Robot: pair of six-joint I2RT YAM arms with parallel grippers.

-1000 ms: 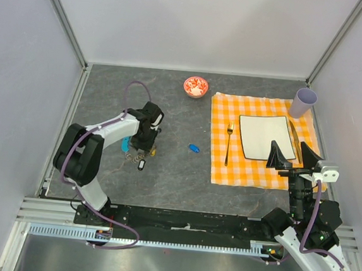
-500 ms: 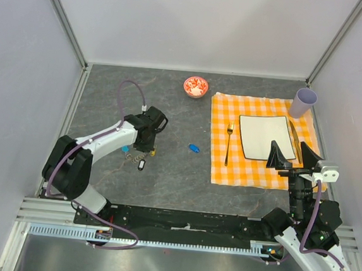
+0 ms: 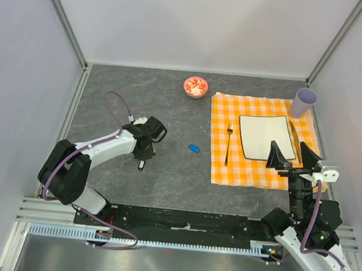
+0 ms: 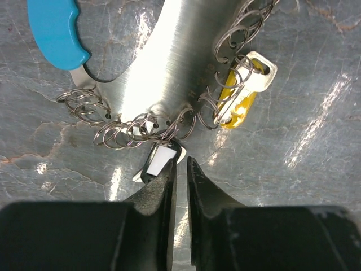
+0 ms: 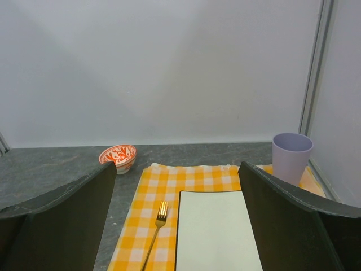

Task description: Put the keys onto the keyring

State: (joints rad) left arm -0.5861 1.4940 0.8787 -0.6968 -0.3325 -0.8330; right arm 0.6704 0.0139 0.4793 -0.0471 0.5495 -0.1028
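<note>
keyring [image 4: 152, 62]: curved polished steel strip with a blue plastic end and wire split rings, flat on the marbled grey counter [image 4: 304, 186], near left. Left claw [image 4: 180, 166] has narrowed to a thin slit since a second ago. Its tips are at the black-headed key [image 4: 158, 161]; can't tell if it grips. Yellow-headed key [image 4: 240, 96] sits to the right. Right claw [image 5: 177, 166] is wide open and empty.

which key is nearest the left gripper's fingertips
The black-headed key, right at the left gripper tips; the yellow key lies further off, the blue key well apart.

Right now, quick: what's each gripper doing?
Left gripper: nearly shut, tips at the small black-headed metal key; grip cannot be told.
Right gripper: open, empty.
</note>
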